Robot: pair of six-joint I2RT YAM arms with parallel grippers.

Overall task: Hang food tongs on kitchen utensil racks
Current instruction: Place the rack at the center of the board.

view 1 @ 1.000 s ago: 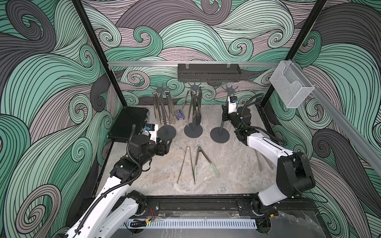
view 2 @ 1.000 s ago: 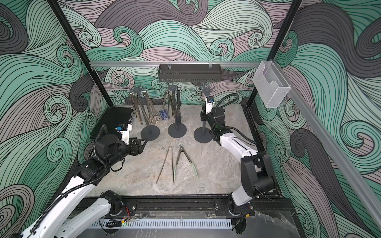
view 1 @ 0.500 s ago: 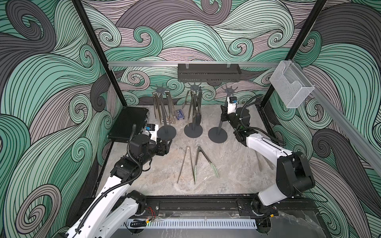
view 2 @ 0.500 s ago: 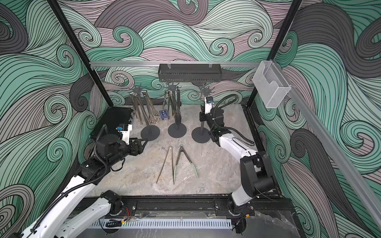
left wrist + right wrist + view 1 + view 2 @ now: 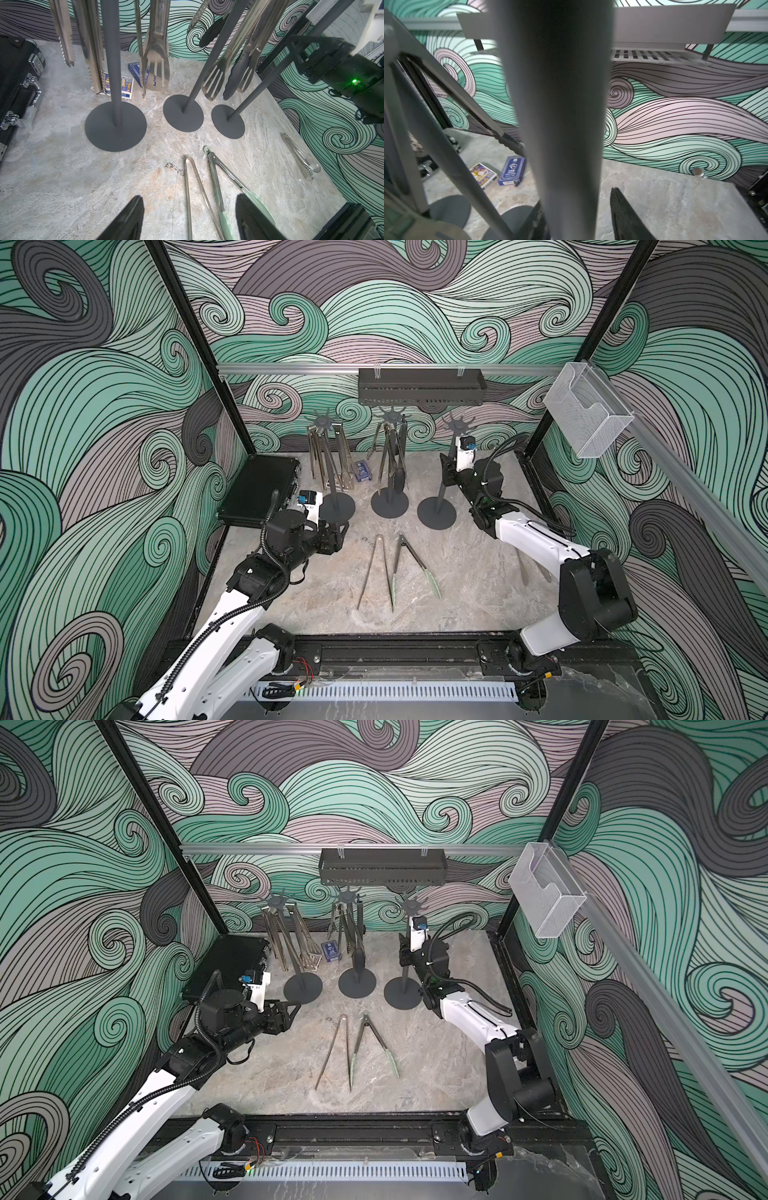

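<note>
**At the Back of the Table, a Claw Sits Loose Around a Pole**

At the back edge of the table (image 5: 469, 572) three racks stand in a row. The left rack (image 5: 338, 506) holds steel tongs (image 5: 314, 456) that hang down beside its pole. The middle rack (image 5: 390, 502) holds more tongs (image 5: 386, 460), some with black tips. The right rack (image 5: 436, 512) stands nearest the right edge. The right claw (image 5: 448, 472) is around its pole, part way up. In the right wrist view the pole sits between the fingers (image 5: 623, 214) with a gap beside one finger, so the claw is loose, not squeezing.

A black shelf (image 5: 419, 385) hangs on the back wall. A clear basket (image 5: 590, 418) hangs on the right wall. A shut black case (image 5: 257, 489) lies at the back left corner. A blue box (image 5: 362, 471) lies behind the racks, with a card box (image 5: 127, 84) just beside it. The poles and hanging tongs partly hide both.

In the middle of the table lie plain tongs (image 5: 187, 195) and green tongs (image 5: 223, 217), side by side. Small tongs (image 5: 299, 158) lie by the right edge, partly under the right arm. The left claw (image 5: 338, 531) hovers near the left rack's base, spread wide and holding nothing.
</note>
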